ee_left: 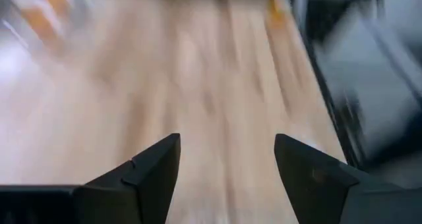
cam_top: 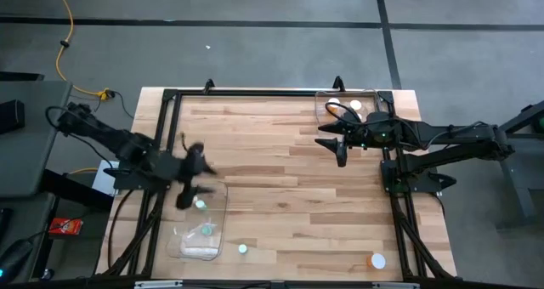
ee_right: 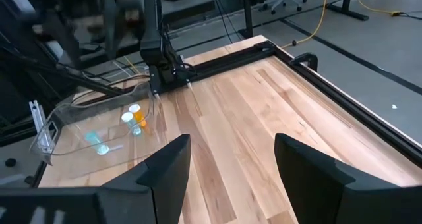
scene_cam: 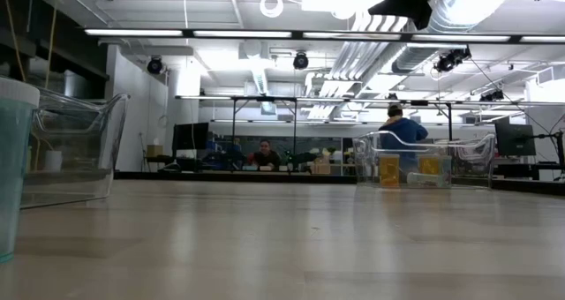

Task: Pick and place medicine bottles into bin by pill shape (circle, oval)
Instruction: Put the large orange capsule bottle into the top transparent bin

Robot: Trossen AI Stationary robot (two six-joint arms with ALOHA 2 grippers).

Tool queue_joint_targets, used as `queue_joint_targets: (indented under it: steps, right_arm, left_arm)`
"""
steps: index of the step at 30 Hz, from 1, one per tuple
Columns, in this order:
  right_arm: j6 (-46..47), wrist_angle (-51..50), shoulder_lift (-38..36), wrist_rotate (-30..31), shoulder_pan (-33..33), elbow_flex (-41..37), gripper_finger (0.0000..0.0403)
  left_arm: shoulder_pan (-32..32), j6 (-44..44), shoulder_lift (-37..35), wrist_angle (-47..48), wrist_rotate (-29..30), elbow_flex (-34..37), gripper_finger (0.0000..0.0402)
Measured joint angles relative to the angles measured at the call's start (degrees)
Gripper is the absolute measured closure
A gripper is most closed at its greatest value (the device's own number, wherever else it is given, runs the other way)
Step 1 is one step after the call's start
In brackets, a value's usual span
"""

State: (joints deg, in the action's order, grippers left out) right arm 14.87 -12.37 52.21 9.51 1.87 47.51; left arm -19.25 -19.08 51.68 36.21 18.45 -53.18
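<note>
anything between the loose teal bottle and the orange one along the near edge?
Nothing: the high view shows bare wood between the teal bottle and the orange bottle.

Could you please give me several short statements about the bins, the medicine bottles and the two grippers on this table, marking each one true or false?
1. The left gripper is above the edge of the clear bin at the table's near left. True.
2. The right gripper is shut on a bottle. False: its fingers are spread apart with only bare wood between them.
3. An orange bottle stands outside both bins near the table's front right corner. True.
4. All teal bottles are already inside a bin. False: one teal bottle sits on the wood just outside the near bin.
5. The far bin by the right arm is empty. False: white-capped bottles show inside it.
</note>
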Motion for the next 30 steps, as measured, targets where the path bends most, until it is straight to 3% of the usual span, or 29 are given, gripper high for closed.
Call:
queue_joint_targets:
  steps: [2,5,12,30]
  right_arm:
    - [0.09,0.22,0.01,0.01,0.0,0.0,0.019]
    - [0.09,0.23,0.01,-0.01,0.0,0.0,0.019]
    - [-0.32,0.58,0.01,-0.04,0.0,0.0,0.019]
    - [1.08,1.35,0.01,-0.52,0.0,0.0,0.019]
  left_arm:
    - [2.81,2.36,-1.24,-5.67,4.31,0.74,0.0165]
    - [7.37,4.05,-1.5,-19.71,6.13,4.06,0.0165]
    - [13.34,3.08,-0.82,-50.82,1.14,17.48,0.0165]
    - [14.08,2.82,0.07,-52.68,-0.32,19.09,0.0165]
